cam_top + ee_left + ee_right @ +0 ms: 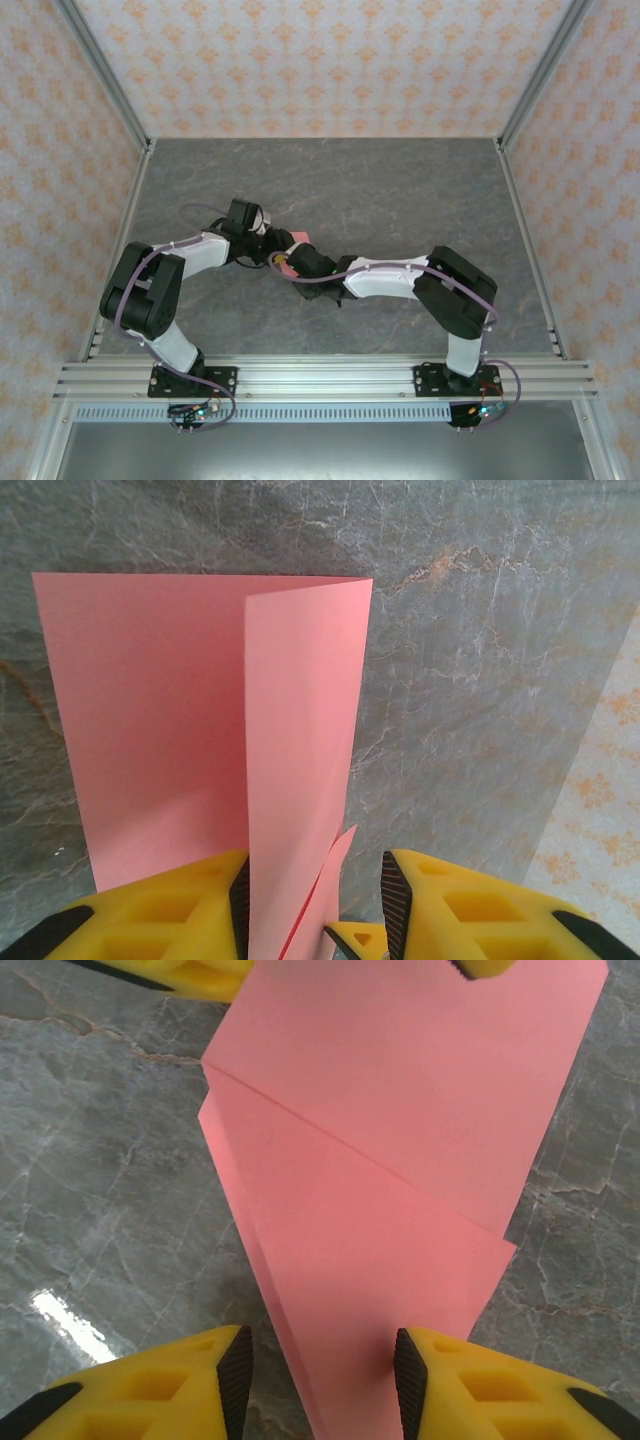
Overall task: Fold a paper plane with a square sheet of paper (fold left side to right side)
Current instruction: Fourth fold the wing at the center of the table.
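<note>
Square sheet of paper (pixel 150 710): salmon-pink, plain, unmarked.
Counter (pixel 480 680): dark grey marbling, pale veins.
Left pincer (pixel 312 870): yellow, black inner pads.
Right pincer (pixel 320 1340): same yellow, black pads.
Walls (pixel 330 60): pale, orange floral repeat.

Both the left arm (pixel 160 290) and right arm (pixel 400 280) have white link shells between black joint housings, with thin lilac cables (pixel 322 283) looped alongside. Each sits on a black base plate (pixel 190 380); the fingers (pixel 170 915) are yellow moulded plastic with black pads (pixel 240 905).
</note>
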Controlling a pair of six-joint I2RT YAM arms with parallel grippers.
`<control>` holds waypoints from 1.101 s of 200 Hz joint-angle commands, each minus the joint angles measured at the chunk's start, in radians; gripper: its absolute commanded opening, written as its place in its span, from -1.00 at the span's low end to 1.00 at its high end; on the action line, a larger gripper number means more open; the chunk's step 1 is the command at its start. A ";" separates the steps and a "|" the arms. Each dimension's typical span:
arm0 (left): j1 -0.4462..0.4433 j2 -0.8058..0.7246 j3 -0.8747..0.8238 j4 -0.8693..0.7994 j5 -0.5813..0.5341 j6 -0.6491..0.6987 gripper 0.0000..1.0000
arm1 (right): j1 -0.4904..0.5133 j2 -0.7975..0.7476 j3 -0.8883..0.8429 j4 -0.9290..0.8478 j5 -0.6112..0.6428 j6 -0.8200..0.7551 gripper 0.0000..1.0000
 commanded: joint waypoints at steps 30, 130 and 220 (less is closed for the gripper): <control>-0.009 -0.044 0.029 -0.036 -0.012 -0.004 -0.18 | 0.002 0.023 0.029 -0.031 0.079 -0.010 -0.28; 0.046 -0.143 0.033 -0.143 -0.023 0.050 0.10 | 0.002 0.037 0.039 -0.055 0.046 -0.015 -0.79; 0.082 -0.241 -0.040 -0.211 -0.037 0.103 0.13 | -0.085 0.003 0.047 -0.077 -0.218 0.043 -0.90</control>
